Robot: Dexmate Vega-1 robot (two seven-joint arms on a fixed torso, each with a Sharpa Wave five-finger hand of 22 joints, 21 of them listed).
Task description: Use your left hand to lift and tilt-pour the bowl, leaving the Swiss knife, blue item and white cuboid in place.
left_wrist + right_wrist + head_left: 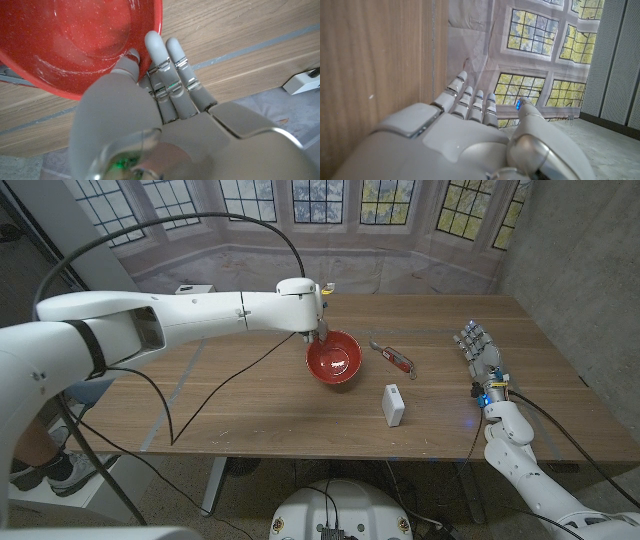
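So the left hand [318, 315] is pinching the rim of the red bowl [334, 360] just above frame center, tipped toward the camera. Swiss knife [392, 357] sits right of it, white cuboid [393, 404] below that. Right hand [479, 352] holds nothing, fingers straight, at the right.

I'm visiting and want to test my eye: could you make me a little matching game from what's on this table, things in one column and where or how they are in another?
Things:
1. red bowl
2. Swiss knife
3. white cuboid
4. right hand

States:
A. open, holding nothing, at the table's right side
B. nearest the front edge, in front of the knife
C. tilted, gripped at its rim by the left hand
D. lying just right of the bowl

Pairs: 1-C, 2-D, 3-B, 4-A
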